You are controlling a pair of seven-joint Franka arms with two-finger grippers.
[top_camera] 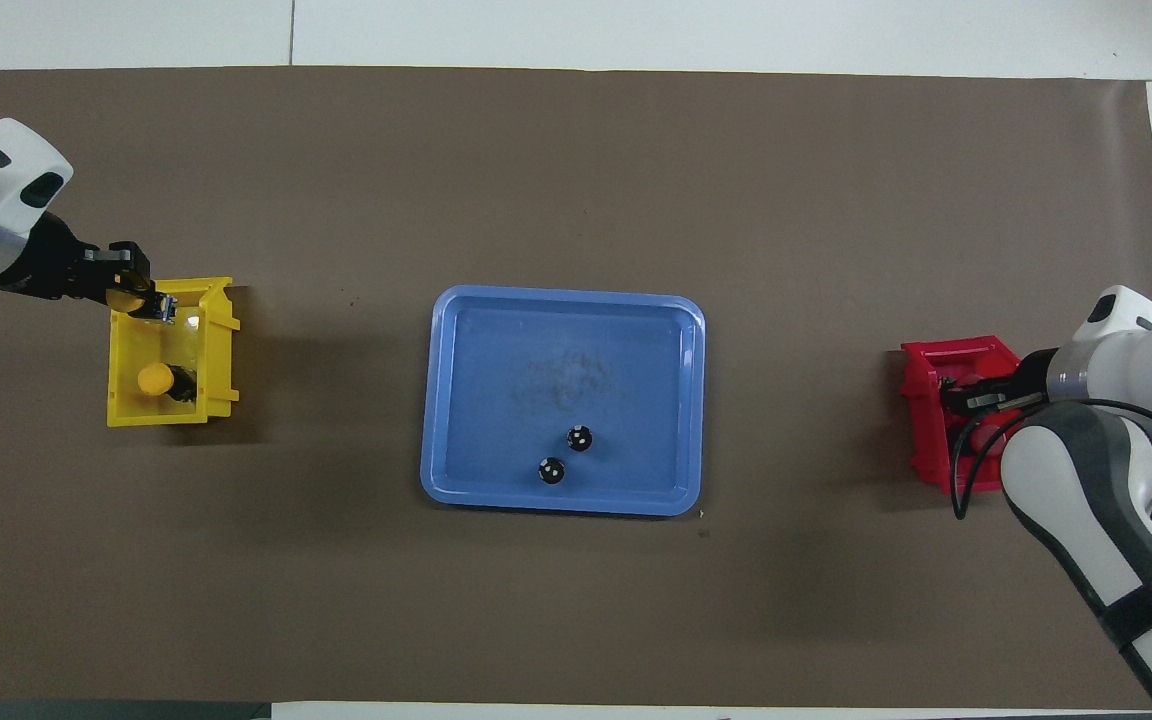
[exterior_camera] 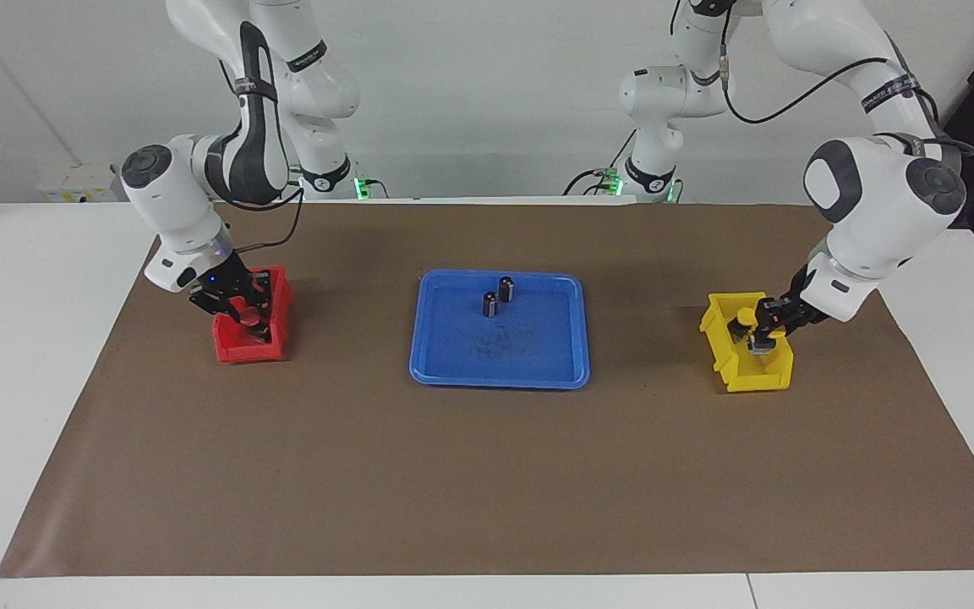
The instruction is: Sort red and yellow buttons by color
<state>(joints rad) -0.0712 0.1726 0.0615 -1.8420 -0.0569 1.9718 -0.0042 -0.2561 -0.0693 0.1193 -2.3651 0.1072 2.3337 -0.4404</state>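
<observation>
My left gripper (top_camera: 128, 292) (exterior_camera: 762, 334) is over the yellow bin (top_camera: 221, 350) (exterior_camera: 728, 364) at the left arm's end of the table and is shut on a yellow button (top_camera: 126, 298). A second yellow button (top_camera: 154, 380) lies in that bin. My right gripper (exterior_camera: 243, 311) (top_camera: 966, 400) is down in the red bin (exterior_camera: 238, 351) (top_camera: 921, 400) at the right arm's end. A red button (exterior_camera: 248, 319) (top_camera: 986, 435) shows at its tip. I cannot tell whether the gripper holds it. The other red button is hidden.
A blue tray (exterior_camera: 521, 347) (top_camera: 556, 340) sits mid-table on brown paper. It holds two small dark cylinders without coloured caps (exterior_camera: 506, 288) (exterior_camera: 489, 304), standing in the part of the tray nearer the robots (top_camera: 580, 437) (top_camera: 551, 471).
</observation>
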